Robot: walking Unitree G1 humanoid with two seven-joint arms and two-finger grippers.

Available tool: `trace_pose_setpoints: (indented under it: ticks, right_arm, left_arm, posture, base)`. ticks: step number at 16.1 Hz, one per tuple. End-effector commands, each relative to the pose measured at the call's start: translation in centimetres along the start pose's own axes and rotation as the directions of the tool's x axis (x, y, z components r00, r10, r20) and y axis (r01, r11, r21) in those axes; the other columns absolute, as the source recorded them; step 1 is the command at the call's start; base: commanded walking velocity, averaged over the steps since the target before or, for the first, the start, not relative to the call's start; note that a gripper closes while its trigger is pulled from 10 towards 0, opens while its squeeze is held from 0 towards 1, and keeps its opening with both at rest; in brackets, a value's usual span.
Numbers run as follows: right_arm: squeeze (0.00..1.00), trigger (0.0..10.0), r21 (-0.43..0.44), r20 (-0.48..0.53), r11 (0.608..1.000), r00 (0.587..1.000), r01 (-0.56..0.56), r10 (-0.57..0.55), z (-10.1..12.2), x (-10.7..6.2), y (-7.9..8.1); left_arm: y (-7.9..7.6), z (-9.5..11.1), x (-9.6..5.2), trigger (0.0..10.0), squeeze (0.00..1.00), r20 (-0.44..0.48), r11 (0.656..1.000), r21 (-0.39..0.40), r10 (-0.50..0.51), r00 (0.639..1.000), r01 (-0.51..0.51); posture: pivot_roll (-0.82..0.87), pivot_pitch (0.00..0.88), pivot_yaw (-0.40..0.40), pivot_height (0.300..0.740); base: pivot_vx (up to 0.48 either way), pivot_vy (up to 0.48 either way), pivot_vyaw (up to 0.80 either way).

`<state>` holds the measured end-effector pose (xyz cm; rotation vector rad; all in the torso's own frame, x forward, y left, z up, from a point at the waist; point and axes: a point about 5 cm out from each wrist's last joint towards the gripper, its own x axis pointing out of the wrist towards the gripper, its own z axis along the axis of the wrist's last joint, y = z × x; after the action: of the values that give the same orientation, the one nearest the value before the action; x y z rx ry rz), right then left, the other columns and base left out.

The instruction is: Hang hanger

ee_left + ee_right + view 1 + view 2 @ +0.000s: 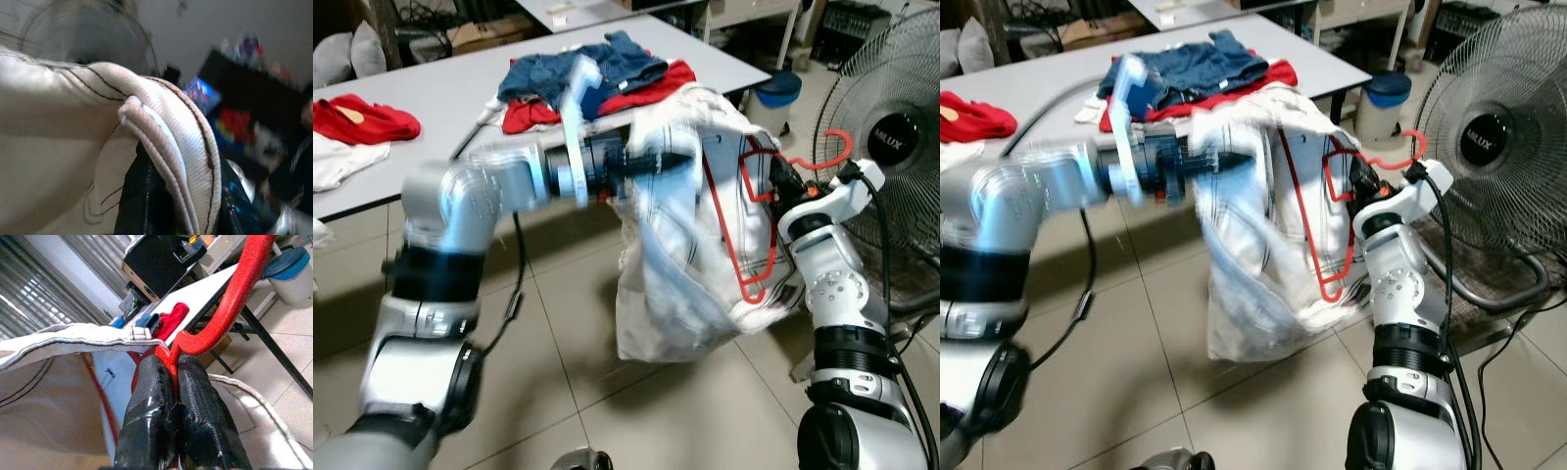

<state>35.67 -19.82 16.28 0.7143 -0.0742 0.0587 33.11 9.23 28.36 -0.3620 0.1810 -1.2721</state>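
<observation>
- Right gripper (pixel 171 382): jaws clamped tight on the red hanger (pixel 754 235) just below its hook; hanger held up in front of the fan (pixel 886 127), inside the white shirt (pixel 685 284)
- Left gripper (pixel 171 196): jaws pushed into the shirt's collar; cannot tell their opening
- Surface (pixel 440 93) behind carries piled clothes (pixel 592 78)

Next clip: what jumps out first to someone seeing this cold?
A white cloth garment hangs in mid-air between both arms, over the tiled floor. The right gripper, jaws shut, pinches the red wire hanger threaded into it; the left gripper is pushed into the fabric; a big grey standing fan is beside the right gripper.
</observation>
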Motion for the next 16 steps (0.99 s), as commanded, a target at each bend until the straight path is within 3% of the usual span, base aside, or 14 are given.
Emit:
trace_pose_setpoints:
  ticks: [1, 4, 6, 7, 8, 11, 12, 14, 15, 16]
  right_arm:
    - [0.00, 0.0, 0.001, 0.020, 1.000, 0.999, 0.029, -0.029, 0.2, 0.2, 0.0]
    - [0.00, 0.0, 0.007, 0.011, 1.000, 1.000, 0.012, -0.012, -0.3, 0.1, 0.5]
    - [0.00, 0.0, -0.165, -0.086, 0.984, 0.994, -0.074, 0.060, -2.1, -0.5, 1.1]
    - [0.00, 0.0, -0.194, -0.123, 0.977, 0.990, -0.092, 0.068, -2.7, -0.9, 1.0]
    - [0.00, 0.0, -0.255, -0.193, 0.959, 0.978, -0.125, 0.076, -3.9, -1.6, 0.7]
    - [0.00, 0.0, -0.323, -0.333, 0.937, 0.943, -0.136, 0.022, -5.9, -3.1, -0.7]
    - [0.00, 0.0, -0.346, -0.380, 0.930, 0.925, -0.122, -0.019, -6.6, -4.0, -1.7]
    - [0.00, 0.0, -0.356, -0.399, 0.929, 0.916, -0.106, -0.048, -6.8, -4.9, -2.6]
    - [0.00, 0.0, -0.383, -0.413, 0.917, 0.909, -0.113, -0.060, -6.4, -5.7, -3.3]
    - [0.00, 0.0, -0.391, -0.405, 0.914, 0.912, -0.109, -0.064, -5.9, -5.9, -3.5]
  left_arm:
    - [-0.3, 1.6, -0.3, 0.0, 0.00, 0.077, 1.000, -0.013, -0.001, 0.997, 0.002]
    - [0.9, 2.0, 0.1, 0.0, 0.00, 0.100, 0.991, -0.063, 0.123, 0.987, -0.117]
    - [2.4, 3.4, -0.2, 0.0, 0.00, 0.211, 0.954, -0.211, 0.260, 0.942, -0.215]
    - [3.0, 4.0, -0.5, 0.0, 0.00, 0.246, 0.935, -0.259, 0.307, 0.919, -0.242]
    - [3.8, 4.8, -1.0, 0.0, 0.00, 0.289, 0.905, -0.313, 0.380, 0.879, -0.288]
    - [4.6, 5.6, -1.7, 0.0, 0.00, 0.333, 0.872, -0.357, 0.453, 0.827, -0.334]
    - [5.0, 6.2, -2.1, 0.0, 0.00, 0.363, 0.851, -0.400, 0.488, 0.794, -0.340]
    - [5.4, 6.6, -2.5, 0.0, 0.00, 0.370, 0.829, -0.422, 0.526, 0.766, -0.366]
    - [6.1, 6.6, -2.8, 0.0, 0.00, 0.350, 0.789, -0.450, 0.588, 0.730, -0.419]
    - [6.4, 6.4, -3.0, 0.0, 0.00, 0.337, 0.776, -0.443, 0.608, 0.719, -0.448]
  posture:
    - [-0.08, 0.000, 0.100, 0.740]
    - [-0.08, 0.000, 0.104, 0.740]
    - [-0.08, 0.000, 0.107, 0.740]
    - [-0.08, 0.000, 0.107, 0.740]
    - [-0.08, 0.000, 0.108, 0.740]
    - [-0.09, 0.000, 0.114, 0.740]
    - [-0.09, 0.000, 0.115, 0.740]
    - [-0.09, 0.000, 0.119, 0.740]
    - [-0.09, 0.000, 0.127, 0.740]
    - [-0.09, 0.000, 0.127, 0.740]
  base:
    - [0.000, 0.000, 0.00]
    - [0.000, 0.000, 0.00]
    - [0.000, 0.000, 0.00]
    - [0.000, 0.000, 0.00]
    - [0.000, 0.000, 0.00]
    - [0.000, 0.000, 0.00]
    - [0.000, 0.000, 0.00]
    - [0.000, 0.000, 0.00]
    - [0.000, 0.000, 0.00]
    - [0.000, 0.000, 0.00]
